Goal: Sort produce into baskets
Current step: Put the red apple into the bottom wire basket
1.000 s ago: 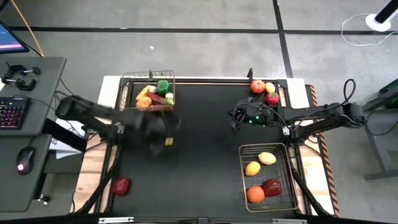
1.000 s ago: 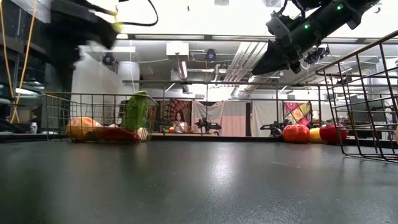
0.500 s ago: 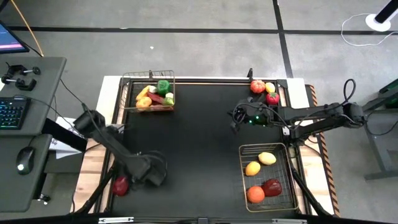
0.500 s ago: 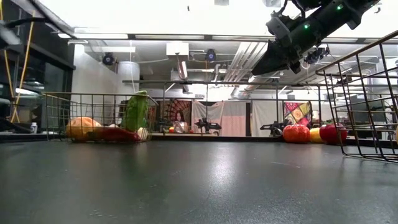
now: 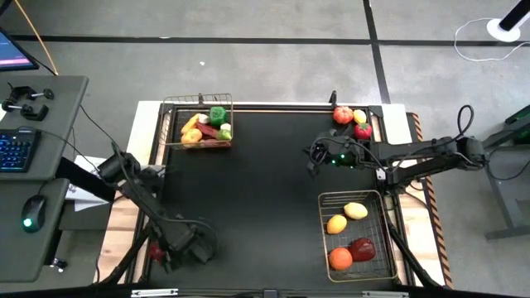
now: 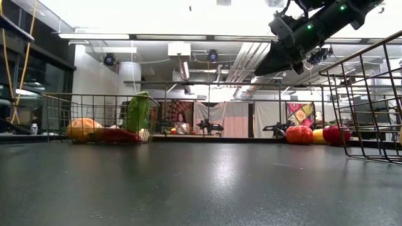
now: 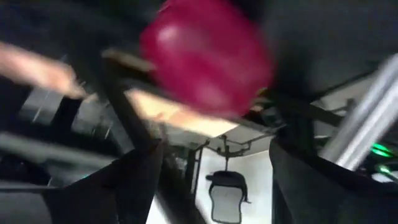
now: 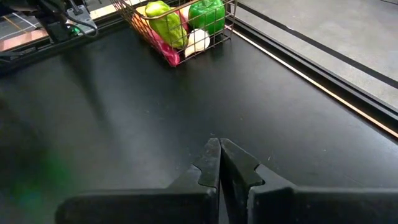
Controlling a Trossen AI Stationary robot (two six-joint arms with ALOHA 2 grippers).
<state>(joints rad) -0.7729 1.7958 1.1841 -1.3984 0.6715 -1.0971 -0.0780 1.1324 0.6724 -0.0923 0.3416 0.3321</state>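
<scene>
Dark-red fruit [image 7: 205, 59] at the bench's [image 5: 265, 190] near-left corner, well apart from the coppery basket [image 5: 197, 122]. Left gripper [image 5: 166, 246] directly over it, fingers spread, nothing gripped. Right gripper [image 5: 315, 157] shut, empty, just beyond the silvery basket [image 5: 356, 236].

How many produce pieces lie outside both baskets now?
4: apple, lemon and red piece at the far right corner; dark-red piece under the left gripper. Others may be hidden.

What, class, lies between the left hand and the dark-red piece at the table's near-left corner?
Nothing visible. The left hand, open, is right at the dark-red piece, which shows unobstructed just beyond its fingers in the wrist view.
</scene>
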